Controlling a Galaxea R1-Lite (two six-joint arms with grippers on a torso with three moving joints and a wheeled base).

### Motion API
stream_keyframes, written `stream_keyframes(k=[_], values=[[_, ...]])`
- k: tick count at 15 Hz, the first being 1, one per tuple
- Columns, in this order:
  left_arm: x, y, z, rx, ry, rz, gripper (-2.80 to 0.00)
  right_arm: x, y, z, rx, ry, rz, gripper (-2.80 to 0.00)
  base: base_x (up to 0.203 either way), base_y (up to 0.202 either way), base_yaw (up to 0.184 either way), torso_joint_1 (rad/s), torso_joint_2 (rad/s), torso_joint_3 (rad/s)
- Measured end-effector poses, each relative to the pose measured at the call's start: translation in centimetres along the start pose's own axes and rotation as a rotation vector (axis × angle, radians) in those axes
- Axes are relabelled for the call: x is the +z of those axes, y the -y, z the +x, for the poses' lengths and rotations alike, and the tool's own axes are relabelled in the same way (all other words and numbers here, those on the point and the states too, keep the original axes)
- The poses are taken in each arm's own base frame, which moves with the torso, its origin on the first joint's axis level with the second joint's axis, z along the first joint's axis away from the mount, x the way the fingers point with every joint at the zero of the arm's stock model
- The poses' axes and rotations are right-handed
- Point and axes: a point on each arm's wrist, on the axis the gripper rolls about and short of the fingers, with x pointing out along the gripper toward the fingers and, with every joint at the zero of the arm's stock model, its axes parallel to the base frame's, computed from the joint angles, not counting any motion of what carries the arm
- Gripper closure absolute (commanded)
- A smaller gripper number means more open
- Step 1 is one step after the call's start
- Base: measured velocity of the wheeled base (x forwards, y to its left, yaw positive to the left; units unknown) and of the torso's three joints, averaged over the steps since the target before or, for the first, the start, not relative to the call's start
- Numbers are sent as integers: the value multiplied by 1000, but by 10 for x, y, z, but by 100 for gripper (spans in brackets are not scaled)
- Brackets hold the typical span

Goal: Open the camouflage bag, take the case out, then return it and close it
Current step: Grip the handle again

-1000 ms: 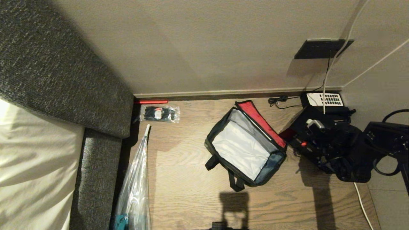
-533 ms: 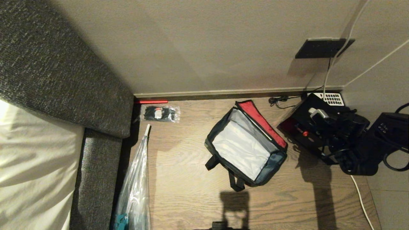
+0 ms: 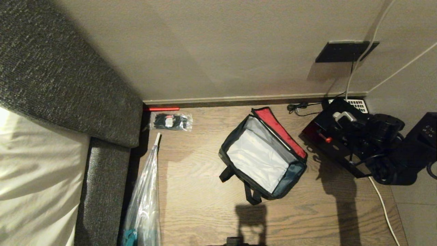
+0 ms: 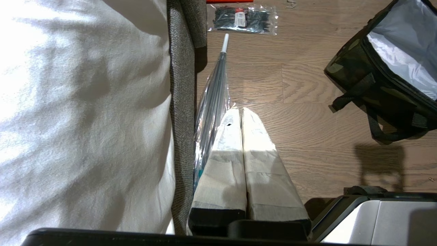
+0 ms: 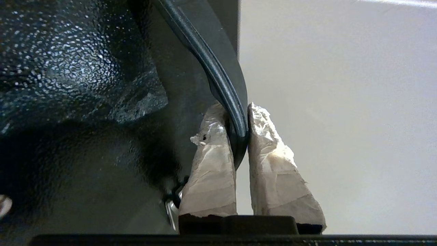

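Observation:
The camouflage bag (image 3: 261, 155) lies open on the wooden floor, red lid lining folded back toward the wall and silvery lining bare; its camouflage side also shows in the left wrist view (image 4: 375, 85). To the bag's right, the flat black case (image 3: 324, 131) with a small red spot hangs tilted above the floor, clear of the bag. My right gripper (image 3: 343, 118) is shut on the case's edge, and the taped fingertips (image 5: 238, 112) pinch its dark rim (image 5: 218, 78). My left gripper (image 4: 240, 114) is parked high above the floor beside the sofa, shut on nothing.
A grey sofa (image 3: 68, 85) with a white cover fills the left. A clear plastic bag (image 3: 143, 198) and a packet of black ties (image 3: 170, 121) lie beside it. A telephone with white keypad (image 3: 356, 104) and cables sit by the wall behind the case.
My right gripper has carried the case up and toward the wall, and its arm has drawn back to the right. The case now covers most of the telephone. The bag has not moved.

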Motion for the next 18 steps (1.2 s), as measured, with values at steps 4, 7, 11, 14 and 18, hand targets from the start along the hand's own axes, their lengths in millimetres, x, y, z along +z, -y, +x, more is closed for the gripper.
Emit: stream_keyframes(k=[4,7,11,14,18], values=[[0,0,0,0,0,0,0,4,17,-10,-1,8,13,0,0,0,0,0,0,0],[0,0,0,1,0,0,0,7,26,-15,10,7,14,0,0,0,0,0,0,0],[0,0,0,1,-1,0,0,10,32,-23,17,18,22,0,0,0,0,0,0,0],[0,0,0,0,-1,0,0,13,35,-30,29,23,36,0,0,0,0,0,0,0],[0,0,0,1,0,0,0,15,32,-32,35,18,40,0,0,0,0,0,0,0]])
